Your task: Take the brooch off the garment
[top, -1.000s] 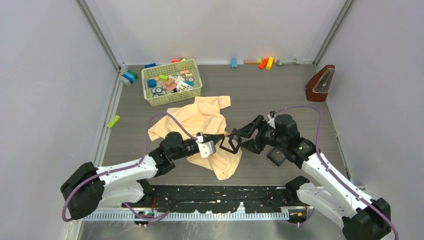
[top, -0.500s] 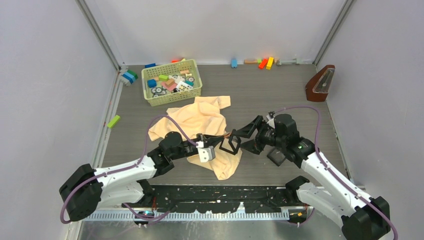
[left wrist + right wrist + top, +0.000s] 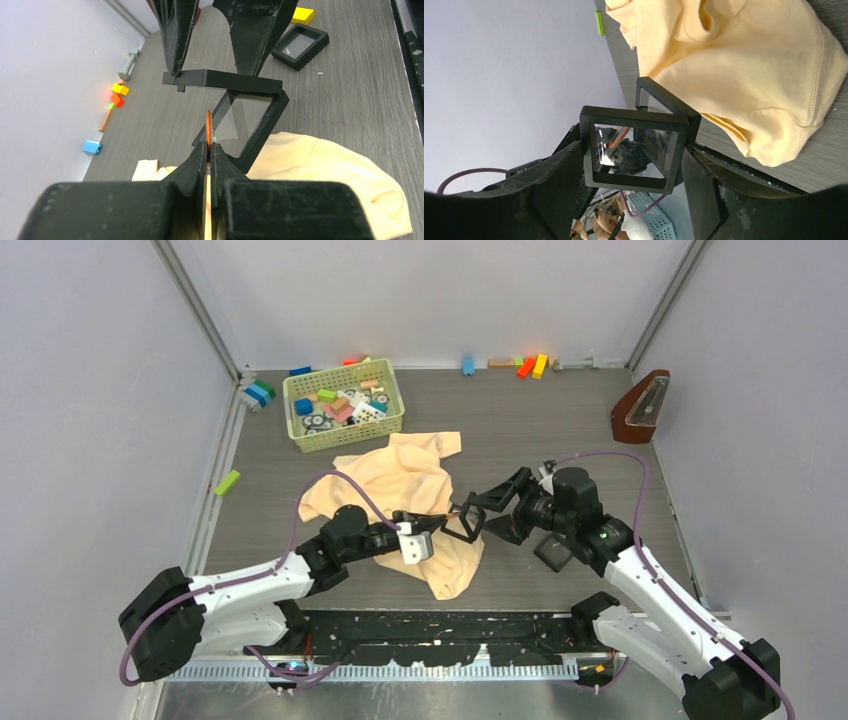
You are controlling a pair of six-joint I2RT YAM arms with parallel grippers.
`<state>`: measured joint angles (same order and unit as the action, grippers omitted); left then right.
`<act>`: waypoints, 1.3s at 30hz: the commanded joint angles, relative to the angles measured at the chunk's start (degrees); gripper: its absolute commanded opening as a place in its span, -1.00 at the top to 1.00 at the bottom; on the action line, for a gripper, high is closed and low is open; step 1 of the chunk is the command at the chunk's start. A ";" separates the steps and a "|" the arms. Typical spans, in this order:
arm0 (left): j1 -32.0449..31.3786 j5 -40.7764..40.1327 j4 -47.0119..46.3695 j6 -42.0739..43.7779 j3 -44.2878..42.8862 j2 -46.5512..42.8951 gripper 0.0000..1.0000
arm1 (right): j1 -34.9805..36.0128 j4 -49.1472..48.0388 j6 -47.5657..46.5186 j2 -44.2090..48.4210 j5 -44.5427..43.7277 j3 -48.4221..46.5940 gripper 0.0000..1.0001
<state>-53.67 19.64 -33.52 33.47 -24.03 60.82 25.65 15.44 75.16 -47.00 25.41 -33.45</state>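
Seen from above, the left arm lies low, stretching from the lower left over the peach garment (image 3: 385, 475) to the centre of the frame. There the left gripper (image 3: 447, 520) meets the right gripper (image 3: 478, 517). The right arm comes in bent from the lower right above the table (image 3: 560, 430), pointing left and carrying a black hinged display case (image 3: 461, 529).

In the left wrist view, the fingers (image 3: 192, 167) are pressed together on the brooch (image 3: 208, 125). It is seen edge-on as a thin orange sliver, its tip at the clear film of the opened case. The garment lies at lower right.

In the right wrist view, the fingers (image 3: 556, 190) stand wide apart, clamping the case by its sides. An orange glint shows through the film, and the garment fills the upper right.
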 commanded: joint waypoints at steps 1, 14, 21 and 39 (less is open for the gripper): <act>-0.21 2.93 -0.67 1.83 0.04 -1.08 1.00 | -0.25 -2.79 0.12 -0.08 0.98 -3.02 0.25; -2.04 1.92 0.82 6.08 -5.30 5.68 1.00 | -0.25 -3.18 0.09 -1.40 2.19 -3.72 0.25; -4.03 2.18 5.02 7.71 -6.73 6.31 0.89 | -0.25 -2.59 -0.55 -1.03 0.70 -3.64 0.25; -4.74 2.34 14.86 0.09 -7.51 0.43 0.29 | -0.31 -7.51 -4.44 -2.67 -3.13 1.96 0.25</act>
<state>-58.17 22.52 -18.72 37.50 -29.89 63.86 25.65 11.99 73.19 -49.84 24.16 -32.73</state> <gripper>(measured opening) 0.350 0.728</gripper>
